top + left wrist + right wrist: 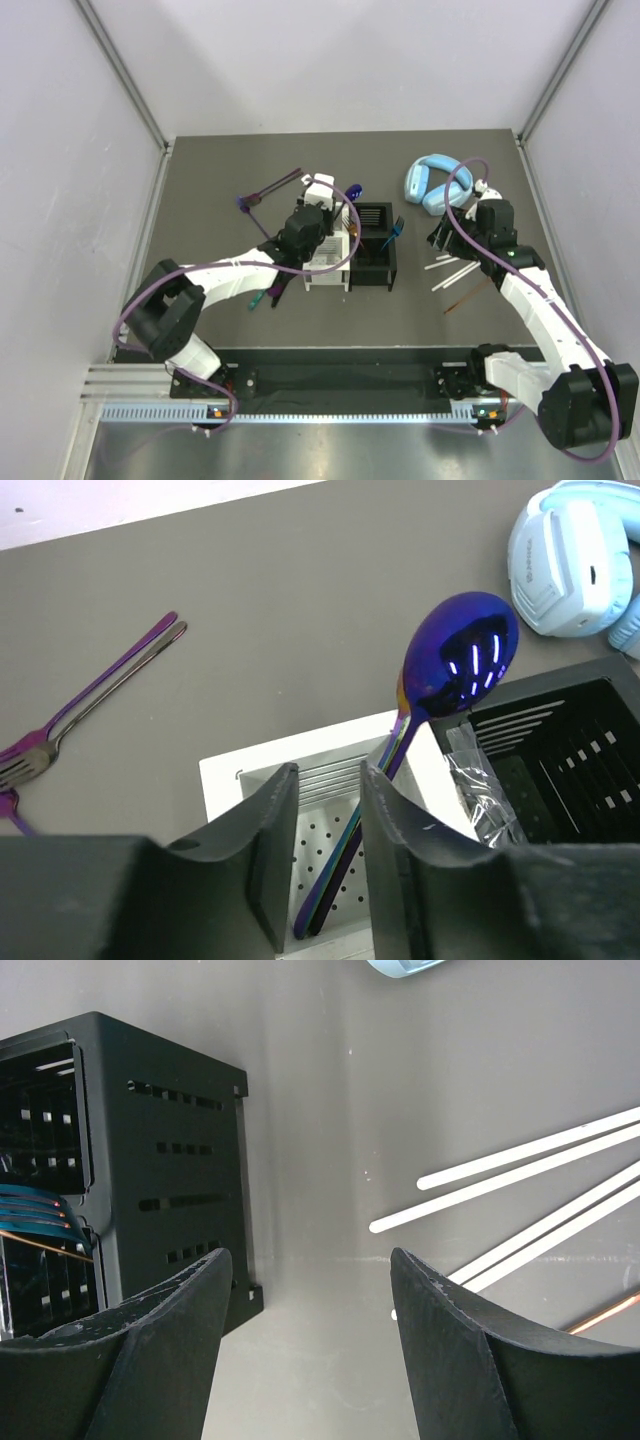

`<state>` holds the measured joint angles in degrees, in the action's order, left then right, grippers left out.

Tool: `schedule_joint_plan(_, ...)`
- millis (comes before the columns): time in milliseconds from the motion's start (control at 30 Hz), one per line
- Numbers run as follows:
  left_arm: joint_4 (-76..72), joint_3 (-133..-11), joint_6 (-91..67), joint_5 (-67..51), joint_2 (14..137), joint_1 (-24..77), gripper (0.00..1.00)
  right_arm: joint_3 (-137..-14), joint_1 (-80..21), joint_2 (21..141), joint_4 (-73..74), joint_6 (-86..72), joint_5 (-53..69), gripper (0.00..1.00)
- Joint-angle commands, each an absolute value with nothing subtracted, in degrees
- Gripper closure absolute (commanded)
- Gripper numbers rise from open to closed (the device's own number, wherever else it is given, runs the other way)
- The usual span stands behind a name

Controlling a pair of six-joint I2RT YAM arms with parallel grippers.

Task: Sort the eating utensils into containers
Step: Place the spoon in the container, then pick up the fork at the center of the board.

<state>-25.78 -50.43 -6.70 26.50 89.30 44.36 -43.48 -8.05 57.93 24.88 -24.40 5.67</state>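
Purple spoon (pixel 460 655) leaning in the white caddy (pixel 225 780)
My left gripper (pixel 328 775) sits slightly open astride its handle; my right gripper (pixel 310 1260) is wide open, empty.

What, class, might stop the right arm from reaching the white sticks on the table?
Probably nothing, so yes: the right tool is open above bare table, the white sticks lie loose and uncovered beside it, and the black caddy stands on the other side, apart from them.
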Motion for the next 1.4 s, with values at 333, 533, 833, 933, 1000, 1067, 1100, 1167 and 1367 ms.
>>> schedule_joint_plan(333,-0.3,-56.9,-29.0,49.4,79.7,39.6,0.57,-42.7,-7.3,57.0,22.4,-23.7,5.3,0.34)
schedule_joint_plan(533,16.1,-60.5,-44.9,50.6,86.1,36.4,0.54,-42.6,-7.4,57.8,22.1,-23.9,6.4,0.34)
schedule_joint_plan(833,22.9,-65.7,-48.6,32.0,93.5,21.7,0.54,-42.5,-7.4,56.8,22.8,-23.8,5.8,0.34)
schedule_joint_plan(933,22.6,-66.9,-47.2,28.0,96.4,17.8,0.6,-42.6,-7.4,57.1,22.7,-23.7,6.1,0.34)
schedule_joint_plan(1000,21.8,-67.4,-46.4,27.4,98.2,16.9,0.6,-42.8,-7.4,57.5,22.7,-23.7,6.1,0.34)
schedule_joint_plan(1067,21.3,-68.2,-46.4,26.9,99.4,16.7,0.59,-43.0,-7.4,57.7,22.7,-23.7,6.2,0.34)
schedule_joint_plan(1100,20.4,-68.2,-46.6,26.6,100.9,16.5,0.59,-42.9,-7.4,57.8,22.6,-23.7,6.2,0.34)
schedule_joint_plan(1167,20.2,-69.2,-47.3,25.2,103.0,15.9,0.59,-42.9,-7.4,58.1,22.4,-23.7,6.2,0.34)
schedule_joint_plan(1367,20.3,-74.0,-47.5,25.1,110.3,15.0,0.6,-43.0,-7.3,57.7,23.3,-23.4,6.0,0.34)
